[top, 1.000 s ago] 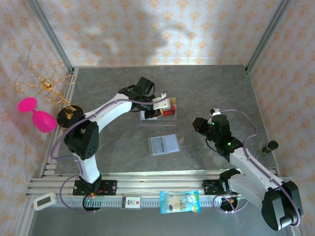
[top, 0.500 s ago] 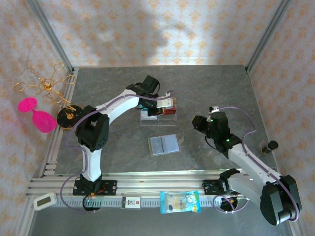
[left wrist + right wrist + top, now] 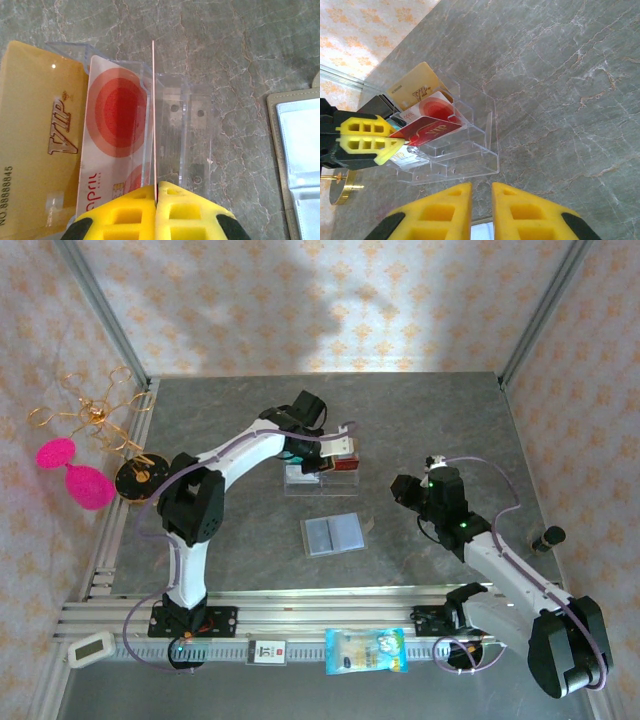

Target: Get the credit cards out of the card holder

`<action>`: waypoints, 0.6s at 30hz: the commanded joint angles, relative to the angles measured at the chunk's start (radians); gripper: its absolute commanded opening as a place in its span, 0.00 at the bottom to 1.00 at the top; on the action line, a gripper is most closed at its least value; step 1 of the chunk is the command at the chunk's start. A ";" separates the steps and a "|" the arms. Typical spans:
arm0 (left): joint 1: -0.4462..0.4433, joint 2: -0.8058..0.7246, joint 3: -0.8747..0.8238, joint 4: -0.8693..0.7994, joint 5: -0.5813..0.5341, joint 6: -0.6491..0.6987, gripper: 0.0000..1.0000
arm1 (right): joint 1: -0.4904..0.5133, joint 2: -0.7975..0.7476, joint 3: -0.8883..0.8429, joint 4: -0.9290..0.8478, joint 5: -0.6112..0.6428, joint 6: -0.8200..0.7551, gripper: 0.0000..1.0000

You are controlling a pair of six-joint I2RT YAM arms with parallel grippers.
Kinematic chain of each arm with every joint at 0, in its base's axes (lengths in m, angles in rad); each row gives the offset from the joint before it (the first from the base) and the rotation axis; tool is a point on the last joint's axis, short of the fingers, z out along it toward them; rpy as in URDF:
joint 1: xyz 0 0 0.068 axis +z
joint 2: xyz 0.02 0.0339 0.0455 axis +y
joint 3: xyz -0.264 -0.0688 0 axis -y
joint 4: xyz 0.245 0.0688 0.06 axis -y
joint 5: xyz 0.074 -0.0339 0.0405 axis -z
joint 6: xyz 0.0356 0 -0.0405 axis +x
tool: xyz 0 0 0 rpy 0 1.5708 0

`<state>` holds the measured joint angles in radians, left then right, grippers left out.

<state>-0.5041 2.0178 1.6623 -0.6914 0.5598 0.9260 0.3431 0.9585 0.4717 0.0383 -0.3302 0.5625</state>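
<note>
The desk (image 3: pixel 420 420) carries a clear tray (image 3: pixel 185 125) and, nearby, the open card holder (image 3: pixel 333 534). The left pincer (image 3: pixel 156 192) clamps a red card (image 3: pixel 427 131) at the tray, beside a gold card (image 3: pixel 40 135) and a red-and-white card (image 3: pixel 117 130) slotted there. The right pincer (image 3: pixel 481 200) stands narrowly parted, empty.

**Your left gripper (image 3: pixel 156 192) pinches a thin card (image 3: pixel 154 115) edge-on at the clear tray (image 3: pixel 192 130).**
You see the yellow fingers pressed together on the card's near end, and its edge runs straight up across the tray's slots. Just left of it a red-and-white card (image 3: pixel 117 135) sits in a slot, with a gold VIP card (image 3: pixel 40 130) beyond. The card holder (image 3: pixel 300 150) lies apart at the right edge on the marbled table (image 3: pixel 240 55).
</note>
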 commanded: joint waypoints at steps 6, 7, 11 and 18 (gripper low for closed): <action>-0.022 0.048 0.033 -0.046 -0.047 0.011 0.00 | -0.008 -0.004 0.029 0.012 0.000 -0.015 0.17; -0.022 0.048 0.031 -0.045 -0.047 0.010 0.00 | -0.007 -0.004 0.027 0.012 0.000 -0.016 0.17; -0.024 0.046 0.032 -0.034 -0.049 -0.005 0.00 | -0.008 -0.006 0.030 0.015 -0.009 -0.015 0.17; -0.025 0.038 0.033 0.009 -0.092 -0.096 0.13 | -0.010 -0.012 0.019 0.021 -0.039 -0.012 0.21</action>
<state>-0.5247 2.0613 1.6676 -0.6979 0.5079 0.8879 0.3393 0.9585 0.4717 0.0391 -0.3489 0.5636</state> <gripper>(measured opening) 0.113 0.201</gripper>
